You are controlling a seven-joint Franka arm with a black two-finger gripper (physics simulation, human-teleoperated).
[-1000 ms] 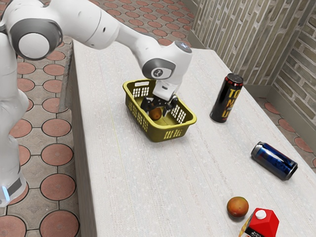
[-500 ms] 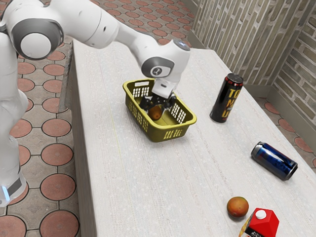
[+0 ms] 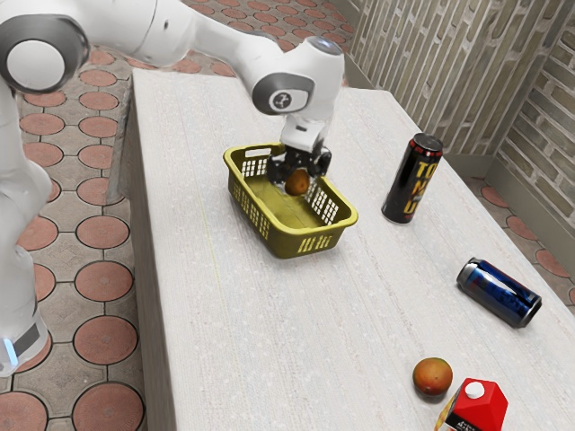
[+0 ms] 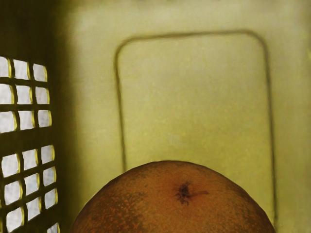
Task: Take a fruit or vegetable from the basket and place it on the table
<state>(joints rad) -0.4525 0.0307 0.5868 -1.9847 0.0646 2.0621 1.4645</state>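
Gripper point(image 3: 299, 176): closed around fruit point(image 3: 296, 184) above basket floor point(image 3: 286, 212)
Black can point(image 3: 413, 180): yellow letters, "TO" uppermost
Red carton point(image 3: 483, 404): print unreadable

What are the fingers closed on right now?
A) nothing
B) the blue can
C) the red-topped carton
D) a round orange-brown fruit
D: in the exterior view the fruit sits between the fingers, while the blue can and the carton are out on the table, away from them.

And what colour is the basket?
The basket is olive-yellow, best seen in the exterior view.
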